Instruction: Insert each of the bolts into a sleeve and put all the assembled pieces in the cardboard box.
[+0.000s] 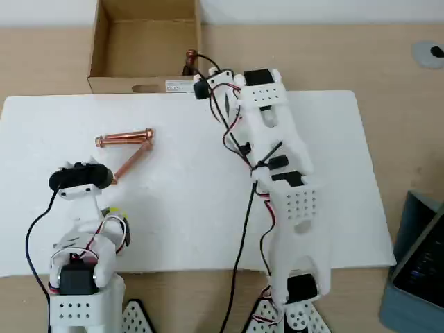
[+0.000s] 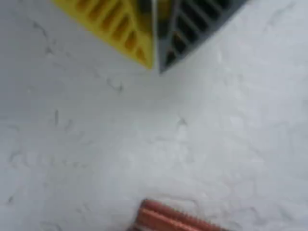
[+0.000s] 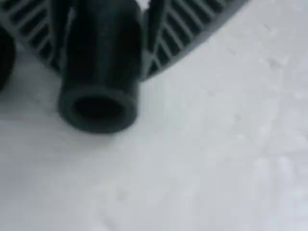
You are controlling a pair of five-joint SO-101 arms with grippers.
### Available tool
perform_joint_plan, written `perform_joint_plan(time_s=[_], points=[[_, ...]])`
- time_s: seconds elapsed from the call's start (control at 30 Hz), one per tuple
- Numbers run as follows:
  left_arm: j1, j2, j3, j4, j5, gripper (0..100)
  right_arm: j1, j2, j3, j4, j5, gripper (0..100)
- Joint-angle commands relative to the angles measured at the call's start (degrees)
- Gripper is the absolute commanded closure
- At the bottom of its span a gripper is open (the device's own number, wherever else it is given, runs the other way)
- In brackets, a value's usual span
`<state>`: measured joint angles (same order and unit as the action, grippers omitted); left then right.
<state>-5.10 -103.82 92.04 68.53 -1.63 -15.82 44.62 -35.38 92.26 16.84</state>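
L pincer (image 2: 155, 61) closed nr a copper bolt (image 2: 168, 219); R pincer (image 3: 103, 50) grips blk sleeve (image 3: 96, 72).

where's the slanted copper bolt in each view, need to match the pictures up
high view: the slanted bolt lies on the white board, just nearer the arms than the level bolt.
left wrist view: probably its threaded end, on the board just past the shut left pincer.
right wrist view: not in it.
shared landmark: the white board, the surface in all three views.
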Motion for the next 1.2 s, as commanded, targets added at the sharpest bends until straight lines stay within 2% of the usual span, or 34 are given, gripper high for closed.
perform_joint_plan(time_s=[0.0,0.17,0.4,0.6,0.77,1.17], points=[[-0.09,-0.22,-0.18,-0.35,-0.18,100,0.31,-6.55,-5.76,4.48,-0.09,98.8],[-0.09,-0.22,-0.18,-0.35,-0.26,100,0.66,-13.23,-10.77,10.11,-0.09,98.8],[0.0,-0.22,-0.18,-0.35,-0.26,100,0.75,-26.77,-5.85,10.2,-0.18,98.8],[0.0,-0.22,-0.18,-0.35,-0.26,100,3.03,-43.91,6.29,10.2,-4.48,98.8],[-0.09,-0.22,-0.18,-0.35,-0.26,100,7.78,-58.86,20.62,10.11,-7.74,98.8],[-0.26,0.31,-6.33,0.18,-0.26,99,19.65,-86.9,53.14,4.92,-7.56,98.8]])
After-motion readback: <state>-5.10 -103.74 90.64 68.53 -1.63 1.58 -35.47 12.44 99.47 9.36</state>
